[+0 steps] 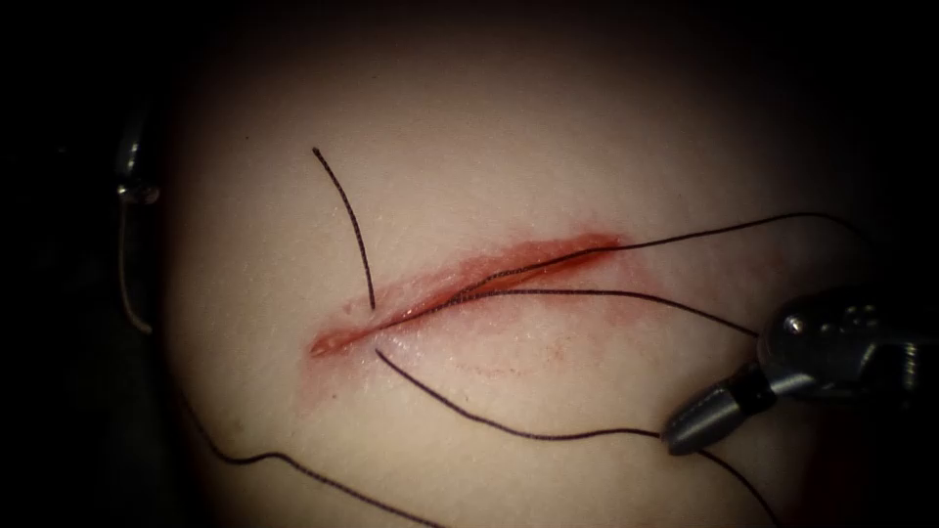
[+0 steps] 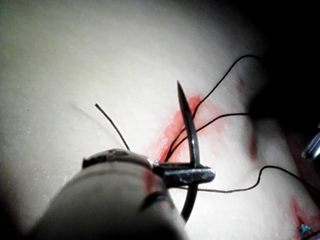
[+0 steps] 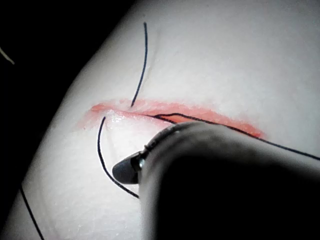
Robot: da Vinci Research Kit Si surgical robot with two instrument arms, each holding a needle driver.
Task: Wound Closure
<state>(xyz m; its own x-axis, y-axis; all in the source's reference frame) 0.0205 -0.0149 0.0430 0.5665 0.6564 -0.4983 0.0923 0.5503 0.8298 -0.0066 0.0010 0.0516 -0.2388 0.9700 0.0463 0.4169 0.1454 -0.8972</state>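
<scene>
The tissue [image 1: 548, 127] carries a slanted red cut [image 1: 469, 284] with dark thread [image 1: 518, 430] coming out of it in several strands. A short free thread end [image 1: 342, 210] stands up on the left of the cut. At the far left edge, my left tool [image 1: 137, 188] is off the tissue. Up close, its jaws [image 2: 192, 175] are shut on the curved needle [image 2: 187, 125] behind mid-curve, with the point free in the air, not in the tissue. My right tool [image 1: 685, 435] hovers at the lower right of the cut, jaws shut and holding nothing; a thread strand runs just under the tip [image 3: 124, 170].
Red fluid [image 1: 548, 342] stains the tissue along and below the cut. Two long thread strands [image 1: 724, 230] run from the cut to the right, past the right tool's wrist [image 1: 841, 342]. Another strand [image 1: 293, 464] trails off at the lower left.
</scene>
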